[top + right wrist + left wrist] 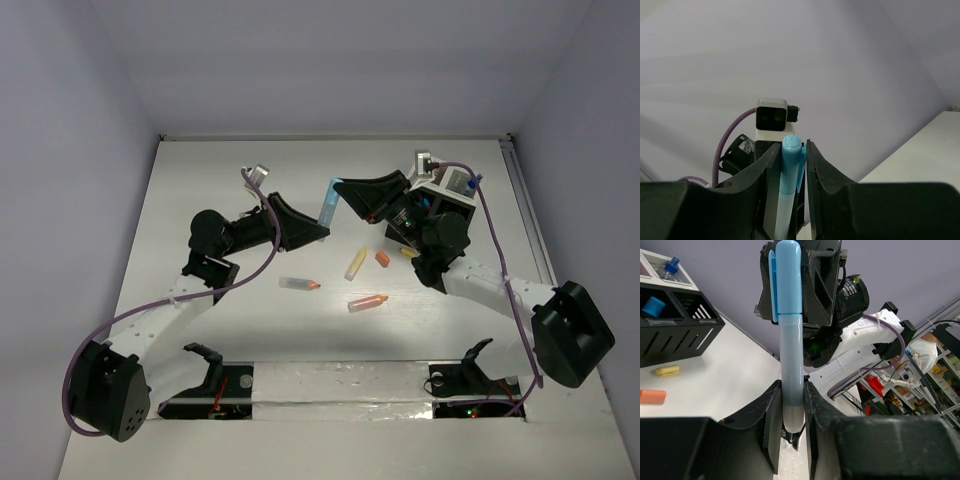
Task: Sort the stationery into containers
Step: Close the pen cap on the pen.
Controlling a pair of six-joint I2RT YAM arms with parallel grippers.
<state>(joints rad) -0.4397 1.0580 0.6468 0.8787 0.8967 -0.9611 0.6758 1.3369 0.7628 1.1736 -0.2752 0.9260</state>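
With the left gripper and right gripper both clenched on the light-blue pen at upper centre of the overhead view, we feared opposing pulls might pop its cap or drop it.

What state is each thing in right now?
light-blue pen: capped, gripped at both ends.
left gripper: shut on the pen's barrel.
right gripper: shut on the pen's cap.
black box: upright, blue piece in one compartment.
yellow stick: lying loose, unsorted.
orange stick: lying loose, unsorted.
clear orange-tipped stick: lying loose, unsorted.
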